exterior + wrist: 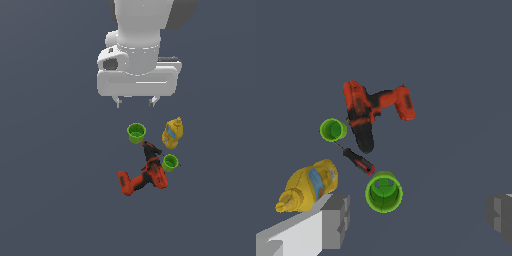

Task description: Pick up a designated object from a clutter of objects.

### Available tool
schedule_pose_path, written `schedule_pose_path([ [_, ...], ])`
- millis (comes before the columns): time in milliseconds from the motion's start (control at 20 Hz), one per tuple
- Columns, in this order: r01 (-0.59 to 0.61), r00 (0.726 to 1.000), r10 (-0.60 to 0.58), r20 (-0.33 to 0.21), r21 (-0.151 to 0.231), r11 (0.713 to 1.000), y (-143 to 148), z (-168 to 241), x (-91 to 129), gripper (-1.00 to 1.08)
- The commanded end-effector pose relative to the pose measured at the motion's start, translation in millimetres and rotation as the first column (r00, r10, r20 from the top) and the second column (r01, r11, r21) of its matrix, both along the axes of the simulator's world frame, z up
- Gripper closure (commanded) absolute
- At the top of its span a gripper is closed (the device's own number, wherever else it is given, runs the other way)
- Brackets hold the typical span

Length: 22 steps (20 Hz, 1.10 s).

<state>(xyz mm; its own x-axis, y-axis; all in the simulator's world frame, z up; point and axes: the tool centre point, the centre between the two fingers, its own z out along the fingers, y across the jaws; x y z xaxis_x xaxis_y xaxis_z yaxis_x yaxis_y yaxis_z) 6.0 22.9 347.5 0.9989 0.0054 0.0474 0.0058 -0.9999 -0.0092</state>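
Gripper (136, 103) hangs wide open & empty above the clutter, w/ drill (143, 178) lying flat on worktop (50, 200) beyond 2 cups (136, 132), so approach needs shifting over.

A bulky white arm (142, 35) carries a white end effector (136, 102) with short grey fingertips (336, 220).

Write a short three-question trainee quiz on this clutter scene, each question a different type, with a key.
1. True or false: the gripper is shut on the red drill.
2. Multiple choice: how many green cups are there? A one, B two, C three.
3. Fill in: the item by the cups at the exterior view's right is a ____ mustard bottle.

Key: 1 false, the jaws stand open above the group, holding nothing. 2 B, one cup and another. 3 yellow.
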Motion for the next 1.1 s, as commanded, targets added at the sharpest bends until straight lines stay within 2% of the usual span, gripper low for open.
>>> schedule_pose_path([
  [0,0.0,1.0,0.0,0.0,0.0,1.0,0.0,0.0,0.0,-1.0],
  [650,0.025,1.0,-0.025,0.001,0.021,0.999,-2.8,4.8,-0.6,-1.0],
  [850,0.016,1.0,-0.015,-0.009,0.045,0.999,-0.2,-1.3,-0.1,-1.0],
  [1050,0.002,1.0,0.001,-0.024,0.085,0.996,4.2,-11.5,0.6,-1.0],
])
